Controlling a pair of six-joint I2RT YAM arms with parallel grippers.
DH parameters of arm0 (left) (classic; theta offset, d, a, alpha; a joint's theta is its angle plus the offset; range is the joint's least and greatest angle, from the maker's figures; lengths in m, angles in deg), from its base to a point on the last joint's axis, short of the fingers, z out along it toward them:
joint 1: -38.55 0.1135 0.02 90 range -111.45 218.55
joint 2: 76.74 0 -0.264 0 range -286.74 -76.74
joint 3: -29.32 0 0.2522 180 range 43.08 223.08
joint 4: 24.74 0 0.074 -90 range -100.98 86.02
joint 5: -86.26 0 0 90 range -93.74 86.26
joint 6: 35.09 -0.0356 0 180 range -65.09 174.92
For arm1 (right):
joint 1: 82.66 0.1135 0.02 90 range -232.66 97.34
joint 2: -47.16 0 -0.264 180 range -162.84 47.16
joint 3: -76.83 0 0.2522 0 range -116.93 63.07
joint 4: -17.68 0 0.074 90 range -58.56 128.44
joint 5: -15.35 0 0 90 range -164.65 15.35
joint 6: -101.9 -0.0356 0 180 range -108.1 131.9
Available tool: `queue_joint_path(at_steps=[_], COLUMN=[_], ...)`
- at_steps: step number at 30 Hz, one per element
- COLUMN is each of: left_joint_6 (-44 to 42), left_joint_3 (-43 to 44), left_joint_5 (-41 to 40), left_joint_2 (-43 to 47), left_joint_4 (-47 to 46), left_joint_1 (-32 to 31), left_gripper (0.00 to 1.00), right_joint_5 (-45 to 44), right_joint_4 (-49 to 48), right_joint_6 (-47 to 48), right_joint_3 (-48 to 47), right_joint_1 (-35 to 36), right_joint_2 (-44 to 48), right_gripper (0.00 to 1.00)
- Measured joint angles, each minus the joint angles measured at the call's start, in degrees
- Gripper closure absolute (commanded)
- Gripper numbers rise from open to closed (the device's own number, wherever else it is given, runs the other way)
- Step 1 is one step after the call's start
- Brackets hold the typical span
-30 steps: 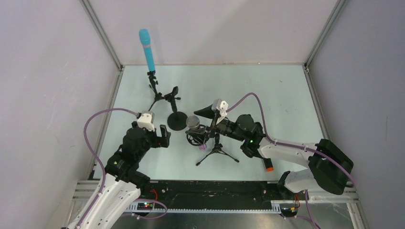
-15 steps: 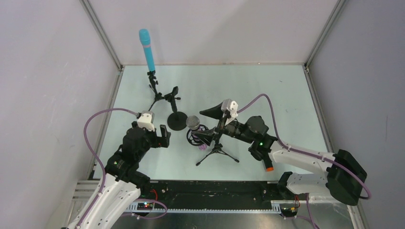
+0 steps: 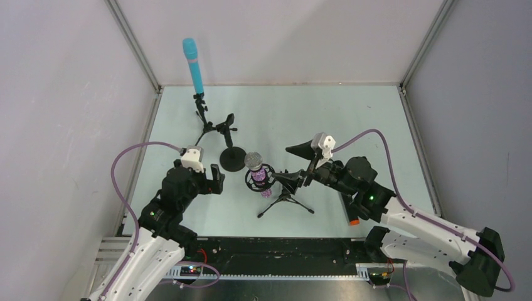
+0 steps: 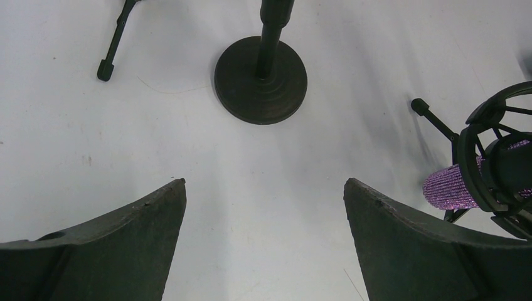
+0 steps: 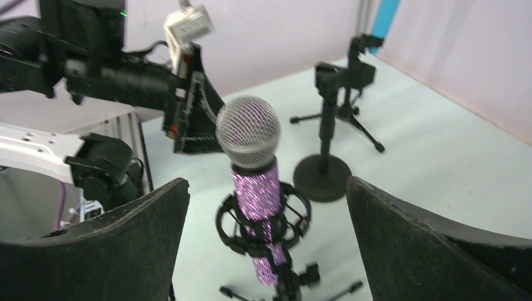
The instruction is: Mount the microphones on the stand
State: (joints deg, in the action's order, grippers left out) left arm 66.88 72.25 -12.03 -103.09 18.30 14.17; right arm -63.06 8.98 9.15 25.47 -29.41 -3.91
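The light blue microphone (image 3: 193, 63) stands upright on the far tripod stand (image 3: 202, 119). The purple glitter microphone (image 3: 256, 169) (image 5: 254, 169) sits upright in the shock mount of the near tripod stand (image 3: 285, 202). On the table under my right arm lies the black microphone (image 3: 348, 210), its orange end toward me. A round-base stand (image 3: 232, 158) (image 4: 260, 81) has an empty clip. My right gripper (image 3: 295, 165) (image 5: 265, 185) is open, just right of the purple microphone and apart from it. My left gripper (image 3: 216, 182) (image 4: 263, 188) is open over bare table, left of the purple microphone (image 4: 448, 188).
The enclosure's walls and metal frame posts (image 3: 135, 47) bound the table on three sides. The feet of the near tripod (image 3: 308, 210) spread toward the front edge. My left arm's purple cable (image 3: 125, 163) loops over the left side.
My right arm has drawn back to the right, away from the purple microphone, which stays in the shock mount. The left arm has not moved.
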Motion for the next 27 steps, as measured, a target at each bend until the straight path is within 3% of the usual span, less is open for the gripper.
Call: queue_joint_path(at_steps=[6, 14, 27], left_joint_6=[-0.5, -1.4, -0.5], left_joint_3=[0.0, 1.4, 5.4], left_joint_5=[0.9, 1.6, 4.6], left_joint_2=[0.0, -0.5, -5.3], left_joint_4=[0.0, -0.7, -3.4], left_joint_1=[0.0, 0.0, 0.0], left_gripper=[0.02, 0.02, 0.02], right_joint_5=[2.2, 11.2, 26.7], right_joint_4=[8.8, 13.4, 8.3], right_joint_6=[-0.6, -2.8, 0.0], right_joint_3=[2.4, 7.2, 8.3], right_joint_1=[-6.6, -15.9, -17.2], right_joint_2=[4.4, 5.6, -3.5], right_gripper=[0.0, 0.0, 0.0])
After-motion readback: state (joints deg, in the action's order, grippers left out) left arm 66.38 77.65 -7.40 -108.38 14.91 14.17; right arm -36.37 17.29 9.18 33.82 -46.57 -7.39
